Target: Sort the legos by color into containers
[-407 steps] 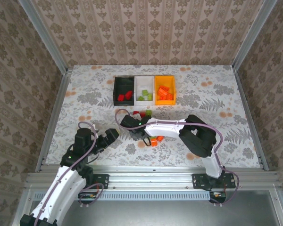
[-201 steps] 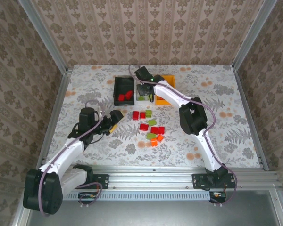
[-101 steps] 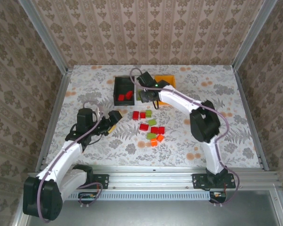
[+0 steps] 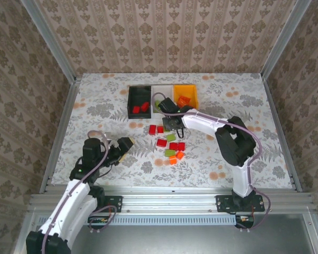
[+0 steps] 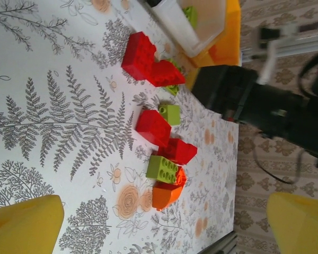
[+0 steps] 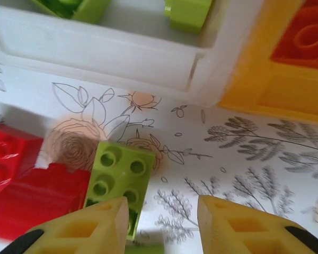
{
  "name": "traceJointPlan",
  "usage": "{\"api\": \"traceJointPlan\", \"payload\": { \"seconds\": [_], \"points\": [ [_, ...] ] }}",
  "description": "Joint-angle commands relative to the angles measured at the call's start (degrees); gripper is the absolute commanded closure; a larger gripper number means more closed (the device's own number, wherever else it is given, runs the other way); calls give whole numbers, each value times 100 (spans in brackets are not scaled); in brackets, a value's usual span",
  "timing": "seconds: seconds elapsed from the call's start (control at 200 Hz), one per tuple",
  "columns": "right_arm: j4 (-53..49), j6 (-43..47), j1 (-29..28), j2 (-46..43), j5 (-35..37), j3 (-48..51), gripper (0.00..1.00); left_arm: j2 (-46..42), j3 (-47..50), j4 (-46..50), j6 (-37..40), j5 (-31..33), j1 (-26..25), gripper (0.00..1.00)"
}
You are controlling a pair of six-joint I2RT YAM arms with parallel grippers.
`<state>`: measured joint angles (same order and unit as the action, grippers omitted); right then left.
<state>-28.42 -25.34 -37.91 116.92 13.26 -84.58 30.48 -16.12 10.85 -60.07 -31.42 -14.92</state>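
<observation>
I'm seeing the loose legos (image 4: 169,144), red, lime and orange, lying clustered mid-worktop (image 4: 254,132), just in front of the containers (image 4: 130,103), which are already holding sorted bricks. My right tool (image 6: 164,225) is hovering narrowly parted, gripping nothing, above a lime brick (image 6: 116,177) near the white bin's edge. My left tool (image 5: 164,227) is gaping wide, with bare worktop lying between it and the cluster.

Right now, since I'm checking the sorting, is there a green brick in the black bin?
No: in the top view the black bin holds just two red bricks.
</observation>
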Motion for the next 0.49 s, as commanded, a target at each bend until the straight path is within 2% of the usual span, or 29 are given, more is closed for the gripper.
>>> {"api": "traceJointPlan", "payload": {
  "seconds": [0.0, 0.105, 0.18, 0.265, 0.365, 0.49],
  "points": [
    [0, -38, -83, 286, -59, -358, 59, -372, 115, 434, -136, 170, 5, 0],
    [12, 10, -267, 367, -73, -435, 56, -531, 153, 540, -162, 197, 13, 0],
    [-29, -11, -330, 389, 53, -451, 45, -528, 162, 510, -188, 198, 16, 0],
    [-84, -49, -272, 378, 206, -400, 40, -483, 155, 457, -189, 173, 10, 0],
    [-87, -77, -174, 386, 200, -351, 39, -433, 146, 462, -154, 147, 6, 0],
    [46, 48, -103, 538, -53, -345, 43, -418, 166, 460, -145, 145, 15, 0]
  ]
}}
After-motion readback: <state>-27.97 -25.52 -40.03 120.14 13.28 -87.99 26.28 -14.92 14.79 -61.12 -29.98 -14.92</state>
